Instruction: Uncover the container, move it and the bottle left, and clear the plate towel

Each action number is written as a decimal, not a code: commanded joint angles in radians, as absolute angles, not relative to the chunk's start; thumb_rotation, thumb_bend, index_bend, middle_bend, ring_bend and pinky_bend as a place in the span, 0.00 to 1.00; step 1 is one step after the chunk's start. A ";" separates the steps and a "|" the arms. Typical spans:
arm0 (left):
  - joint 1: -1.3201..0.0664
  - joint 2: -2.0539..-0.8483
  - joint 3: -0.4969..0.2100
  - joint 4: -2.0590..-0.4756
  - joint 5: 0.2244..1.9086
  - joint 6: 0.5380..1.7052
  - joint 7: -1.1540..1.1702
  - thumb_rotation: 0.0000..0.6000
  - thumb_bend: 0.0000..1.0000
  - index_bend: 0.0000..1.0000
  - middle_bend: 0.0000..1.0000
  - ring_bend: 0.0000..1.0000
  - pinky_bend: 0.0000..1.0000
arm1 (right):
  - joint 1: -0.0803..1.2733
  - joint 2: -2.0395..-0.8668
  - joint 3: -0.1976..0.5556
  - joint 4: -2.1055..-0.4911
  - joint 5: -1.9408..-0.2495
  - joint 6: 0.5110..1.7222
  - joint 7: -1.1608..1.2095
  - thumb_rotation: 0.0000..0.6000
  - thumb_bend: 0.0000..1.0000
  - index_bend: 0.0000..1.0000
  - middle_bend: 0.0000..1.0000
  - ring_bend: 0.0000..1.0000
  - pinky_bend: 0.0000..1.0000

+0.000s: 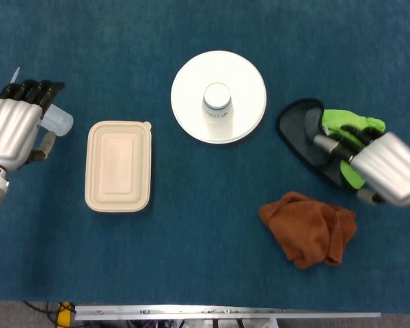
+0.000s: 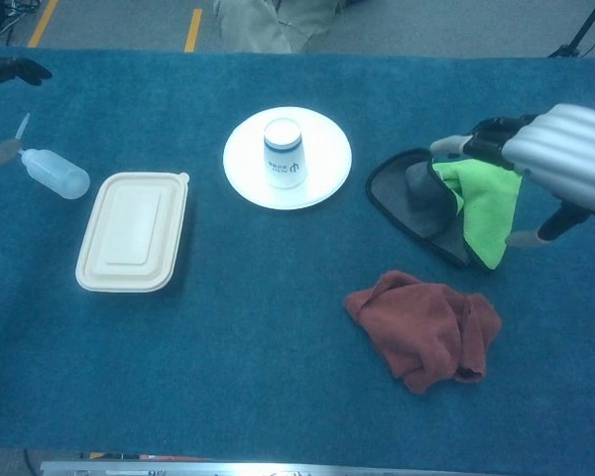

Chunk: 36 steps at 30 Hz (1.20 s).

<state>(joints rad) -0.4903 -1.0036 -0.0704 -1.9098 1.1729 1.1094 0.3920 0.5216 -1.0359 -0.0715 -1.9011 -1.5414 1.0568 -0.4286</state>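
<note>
1. The right hand (image 1: 386, 167) hovers at the right edge of the head view, over the green towel (image 1: 352, 130). Its fingers (image 2: 491, 134) are spread, and it holds nothing.
2. The left hand (image 1: 14, 130) sits at the left edge of the head view. Its dark fingertips lie over the bottle (image 1: 55, 119). Whether it actually grips the bottle cannot be told; in the chest view the bottle (image 2: 55, 174) lies on the table with only fingertips showing at the frame's upper left edge.
3. The container (image 1: 119, 165) is left of centre, just right of the bottle. It is cream, rectangular, and its lid is on.
4. The plate (image 1: 219, 96) is white and round, at upper centre. A paper cup (image 1: 217, 102) stands upside down on its middle.
5. The red towel (image 1: 309, 227) lies crumpled on the blue table (image 1: 205, 239) at lower right, clear of the plate and apart from both hands.
6. The green towel drapes over the right side of a dark tray (image 1: 301, 130), right of the plate.
</note>
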 commanded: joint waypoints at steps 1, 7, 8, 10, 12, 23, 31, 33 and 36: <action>-0.491 -1.004 -0.069 -1.910 1.171 1.107 0.394 1.00 0.41 0.09 0.15 0.13 0.18 | 0.530 -1.056 -0.026 -1.878 -1.466 1.043 -0.485 1.00 0.07 0.06 0.22 0.15 0.32; -0.491 -1.002 -0.067 -1.909 1.163 1.102 0.392 1.00 0.41 0.09 0.15 0.12 0.18 | 0.567 -1.103 0.016 -1.826 -1.309 0.974 -0.588 1.00 0.04 0.06 0.22 0.13 0.31; -0.491 -1.002 -0.066 -1.909 1.163 1.100 0.391 1.00 0.41 0.09 0.15 0.12 0.18 | 0.574 -1.113 0.019 -1.817 -1.287 0.964 -0.604 1.00 0.04 0.06 0.22 0.13 0.30; -0.492 -1.004 -0.065 -1.907 1.164 1.097 0.390 1.00 0.41 0.09 0.15 0.12 0.18 | 0.590 -1.138 0.024 -1.793 -1.238 0.941 -0.641 1.00 0.02 0.06 0.22 0.13 0.30; -0.492 -1.004 -0.064 -1.907 1.163 1.095 0.388 1.00 0.41 0.09 0.15 0.12 0.18 | 0.605 -1.165 0.025 -1.765 -1.192 0.920 -0.674 1.00 0.01 0.06 0.22 0.13 0.30; -0.491 -1.003 -0.059 -1.899 1.162 1.081 0.367 1.00 0.41 0.09 0.14 0.12 0.18 | 0.673 -1.297 -0.004 -1.617 -1.001 0.858 -0.811 1.00 0.01 0.18 0.27 0.18 0.37; -0.489 -1.001 -0.058 -1.890 1.163 1.081 0.358 1.00 0.41 0.09 0.14 0.12 0.18 | 0.630 -1.270 0.000 -1.655 -1.211 0.926 -0.570 1.00 0.11 0.69 0.60 0.62 0.83; -0.490 -1.003 -0.058 -1.887 1.161 1.079 0.359 1.00 0.41 0.09 0.14 0.12 0.18 | 0.618 -1.233 -0.008 -1.694 -1.287 0.943 -0.486 1.00 0.11 0.69 0.61 0.63 0.83; -0.492 -1.005 -0.058 -1.885 1.158 1.077 0.361 1.00 0.41 0.09 0.14 0.12 0.18 | 0.602 -1.174 -0.021 -1.753 -1.389 0.972 -0.370 1.00 0.12 0.69 0.62 0.63 0.83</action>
